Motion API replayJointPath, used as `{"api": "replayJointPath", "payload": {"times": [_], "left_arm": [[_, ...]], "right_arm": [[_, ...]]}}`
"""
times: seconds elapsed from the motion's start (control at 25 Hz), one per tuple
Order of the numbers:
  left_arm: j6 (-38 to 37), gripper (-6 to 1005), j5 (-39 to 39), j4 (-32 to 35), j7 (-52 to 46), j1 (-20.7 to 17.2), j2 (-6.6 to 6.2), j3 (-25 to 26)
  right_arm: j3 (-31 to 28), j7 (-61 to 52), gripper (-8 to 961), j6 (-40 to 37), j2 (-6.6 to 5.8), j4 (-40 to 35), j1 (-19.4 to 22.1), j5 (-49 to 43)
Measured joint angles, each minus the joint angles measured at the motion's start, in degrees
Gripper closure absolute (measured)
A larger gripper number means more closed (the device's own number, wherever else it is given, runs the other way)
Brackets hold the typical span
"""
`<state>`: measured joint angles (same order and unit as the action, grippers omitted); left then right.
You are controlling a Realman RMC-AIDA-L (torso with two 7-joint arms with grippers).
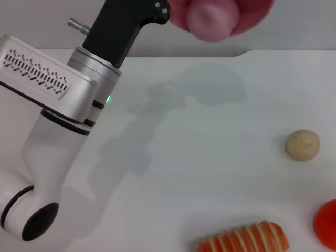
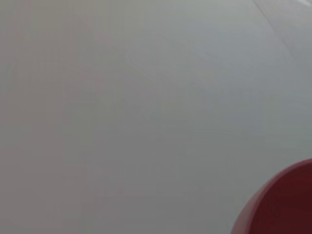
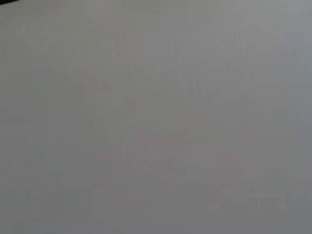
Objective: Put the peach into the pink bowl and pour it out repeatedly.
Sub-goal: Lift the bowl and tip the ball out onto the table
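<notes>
In the head view my left arm is raised over the far middle of the white table. My left gripper (image 1: 167, 12) holds the pink bowl (image 1: 254, 16) by its rim, high in the air and tipped, at the top edge of the view. The peach (image 1: 212, 21), matte pink and round, sits at the bowl's lower lip, partly out of it. A dark pink curved part of the bowl (image 2: 285, 204) shows in the left wrist view. My right gripper is out of view; the right wrist view shows only a blank grey backdrop.
A beige ball (image 1: 302, 145) lies at the right. A red round object (image 1: 326, 223) is at the right front edge. An orange-and-white striped bread-like toy (image 1: 244, 239) lies at the front. The table's far edge (image 1: 157, 52) runs behind.
</notes>
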<state>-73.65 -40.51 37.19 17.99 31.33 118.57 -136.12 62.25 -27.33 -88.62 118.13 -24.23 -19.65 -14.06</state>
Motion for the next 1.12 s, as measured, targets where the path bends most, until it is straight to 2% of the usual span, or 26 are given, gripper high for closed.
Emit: {"api": "replayJointPath", "payload": {"times": [0.84, 1.12], "left_arm": [[-6.4, 951, 0.6, 0.0, 0.2, 0.2, -0.03, 0.2], [-6.6, 951, 0.7, -0.8, 0.2, 0.7, -0.07, 0.2]], "right_arm": [[-0.3, 0.1, 543, 0.0, 0.00, 0.1, -0.6, 0.0], [-0.3, 0.1, 545, 0.0, 0.00, -0.1, -0.7, 0.0]]}}
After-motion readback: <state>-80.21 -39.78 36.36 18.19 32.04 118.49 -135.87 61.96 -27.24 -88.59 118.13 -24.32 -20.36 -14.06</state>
